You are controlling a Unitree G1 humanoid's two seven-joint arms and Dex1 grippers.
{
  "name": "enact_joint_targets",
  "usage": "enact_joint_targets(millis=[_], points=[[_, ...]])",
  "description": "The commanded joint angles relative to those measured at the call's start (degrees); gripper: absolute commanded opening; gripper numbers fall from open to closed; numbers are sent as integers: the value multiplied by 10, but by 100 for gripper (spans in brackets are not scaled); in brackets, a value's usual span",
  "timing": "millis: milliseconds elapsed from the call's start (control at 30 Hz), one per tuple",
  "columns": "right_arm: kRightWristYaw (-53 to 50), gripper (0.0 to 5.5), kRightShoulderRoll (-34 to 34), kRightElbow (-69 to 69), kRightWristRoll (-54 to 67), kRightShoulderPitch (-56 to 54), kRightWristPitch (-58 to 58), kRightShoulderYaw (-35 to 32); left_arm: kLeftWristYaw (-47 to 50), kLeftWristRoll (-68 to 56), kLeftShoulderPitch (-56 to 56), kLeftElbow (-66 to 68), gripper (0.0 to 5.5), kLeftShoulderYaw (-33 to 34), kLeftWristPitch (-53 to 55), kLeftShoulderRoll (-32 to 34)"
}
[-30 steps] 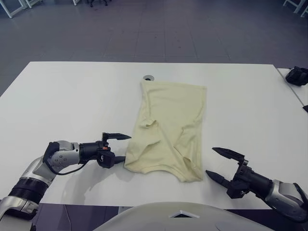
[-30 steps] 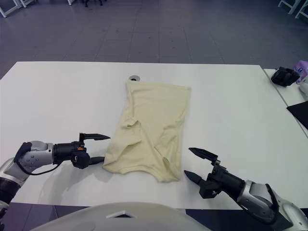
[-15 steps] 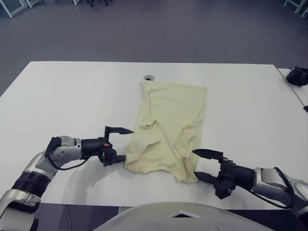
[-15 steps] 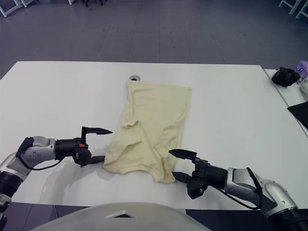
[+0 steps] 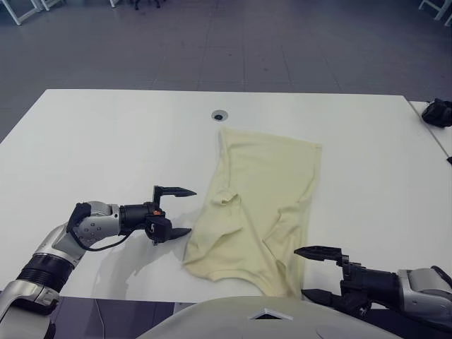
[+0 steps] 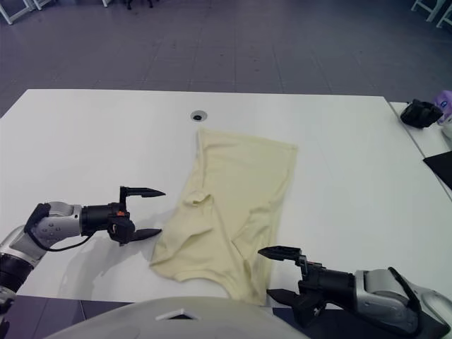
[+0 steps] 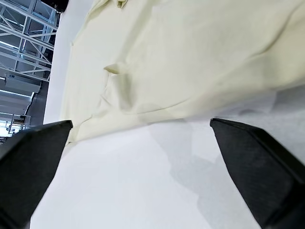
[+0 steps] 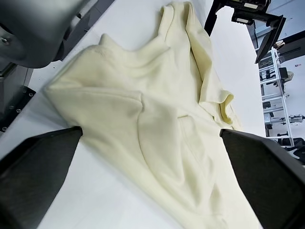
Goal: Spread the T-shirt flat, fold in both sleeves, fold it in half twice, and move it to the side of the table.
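A pale yellow T-shirt lies crumpled lengthwise on the white table, and its near corner reaches the front edge. My left gripper stands open just left of the shirt's near left hem, apart from the cloth. In the left wrist view the hem lies just beyond the spread fingers. My right gripper is open at the front edge, right beside the shirt's near right corner. The right wrist view has the rumpled cloth lying ahead of its wide-apart fingers.
A round cable hole sits in the table just beyond the shirt's far edge. A black object rests on a neighbouring table at the far right. Bare tabletop stretches to the left and right of the shirt.
The shirt has slid toward the front edge and to the right, away from the cable hole. My right gripper went to its near corner, then drew back to the table's edge. The left gripper barely moved.
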Motion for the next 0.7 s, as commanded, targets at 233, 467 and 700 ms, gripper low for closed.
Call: enact_joint_targets(millis=[233, 467, 700], points=[[64, 540, -1, -2, 27, 10, 8, -70, -9, 26, 62, -41, 538, -14, 50, 10], [99, 540, 6, 15, -2, 17, -21, -20, -51, 6, 45, -47, 538, -40, 48, 27], [101, 540, 84, 12, -55, -23, 17, 49, -53, -3, 42, -45, 538, -41, 46, 27]])
